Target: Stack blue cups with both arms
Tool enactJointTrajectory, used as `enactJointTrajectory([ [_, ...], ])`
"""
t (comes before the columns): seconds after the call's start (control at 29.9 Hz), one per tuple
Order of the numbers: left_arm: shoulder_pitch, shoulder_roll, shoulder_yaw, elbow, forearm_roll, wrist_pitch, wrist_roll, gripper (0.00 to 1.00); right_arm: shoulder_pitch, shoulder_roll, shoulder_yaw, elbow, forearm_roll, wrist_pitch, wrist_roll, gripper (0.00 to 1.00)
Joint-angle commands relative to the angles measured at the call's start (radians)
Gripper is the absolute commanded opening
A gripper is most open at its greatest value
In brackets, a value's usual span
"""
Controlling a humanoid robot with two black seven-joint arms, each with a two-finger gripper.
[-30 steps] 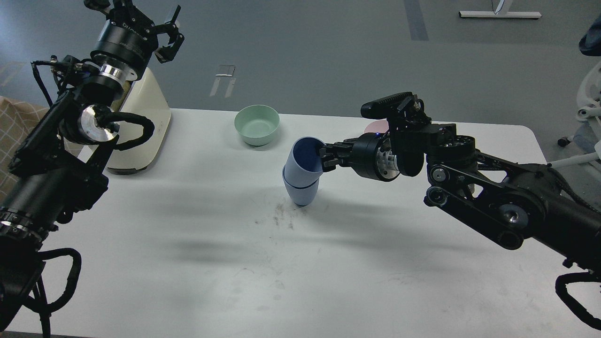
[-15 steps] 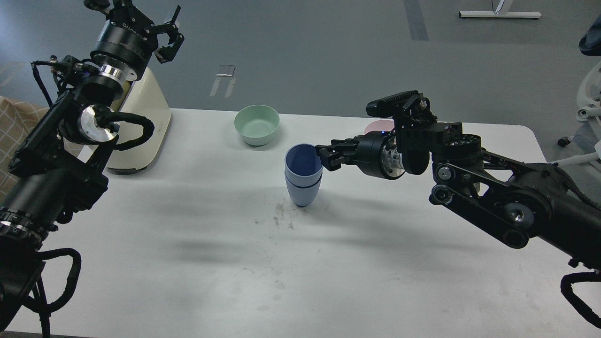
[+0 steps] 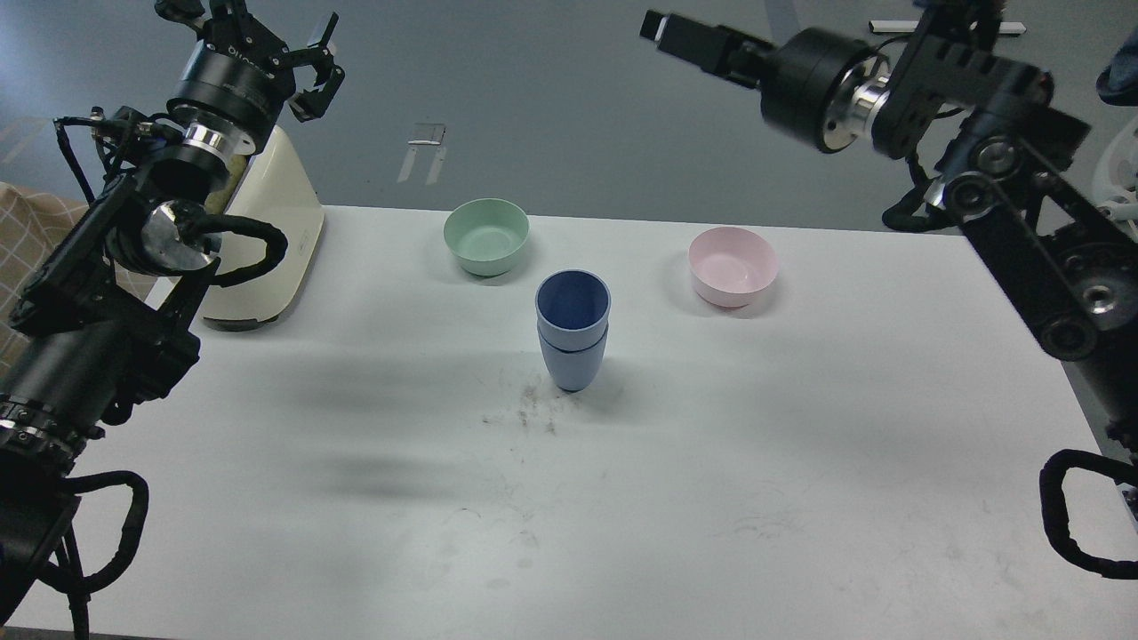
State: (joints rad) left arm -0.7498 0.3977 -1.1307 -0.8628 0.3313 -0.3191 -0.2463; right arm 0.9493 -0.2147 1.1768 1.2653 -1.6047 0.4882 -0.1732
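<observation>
- Right claw [image 3: 662,28] has lifted off the cups since half a second ago; it was level with the rim of the blue cups [image 3: 573,330], now it hangs high up, still above the tabletop [image 3: 711,498]. Seen mostly from the side and dark, so I cannot tell if its fingers are apart or together.
- Left claw [image 3: 258,36] has not moved: raised at far left above the cream appliance [image 3: 267,240], fingers spread, holding nothing.
- Blue cups sit nested, one inside the other, upright near the tabletop centre, nothing touching them. A second ago the upper cup was tilted in the right claw; now it sits straight.
- Pink bowl [image 3: 733,266] is now fully in view, back right of the cups; the right arm covered most of it before. Green bowl [image 3: 486,235] is back left, unchanged.
- Bowls both stand apart from the stack.
- Whole front half of the tabletop is open, only scuff marks; the cups are well away from every edge.
</observation>
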Motion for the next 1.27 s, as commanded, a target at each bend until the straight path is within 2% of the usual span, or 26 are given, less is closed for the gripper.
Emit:
enactJointTrajectory([
  [0.0, -0.002, 0.007, 0.000, 0.002, 0.000, -0.043, 0.004, 0.98, 0.008, -0.002, 0.134, -0.038, 0.037, 0.000, 0.003, 1.00],
  [0.23, -0.003, 0.015, 0.000, 0.004, -0.003, -0.064, 0.005, 0.98, -0.001, -0.012, 0.385, -0.205, 0.182, 0.000, 0.006, 1.00],
  [0.37, -0.010, 0.046, 0.002, 0.005, -0.005, -0.110, 0.010, 0.98, -0.007, -0.026, 0.429, -0.308, 0.322, 0.000, 0.006, 1.00],
  [0.43, -0.013, 0.052, 0.002, 0.005, -0.005, -0.129, 0.016, 0.98, -0.012, -0.031, 0.440, -0.375, 0.476, 0.000, 0.009, 1.00],
  [0.6, -0.017, 0.044, -0.001, 0.005, -0.009, -0.129, 0.016, 0.98, -0.078, -0.031, 0.454, -0.447, 0.780, 0.000, 0.081, 1.00],
  [0.7, -0.011, 0.027, 0.002, 0.005, -0.009, -0.127, 0.016, 0.98, -0.124, -0.029, 0.455, -0.494, 0.868, 0.000, 0.087, 1.00],
  [0.9, 0.000, -0.020, 0.002, 0.005, -0.002, -0.126, 0.015, 0.98, -0.202, -0.018, 0.512, -0.501, 1.043, 0.000, 0.156, 1.00],
  [1.24, 0.001, -0.022, -0.011, 0.005, -0.014, -0.129, 0.013, 0.98, -0.242, -0.026, 0.511, -0.465, 1.085, 0.000, 0.156, 1.00],
])
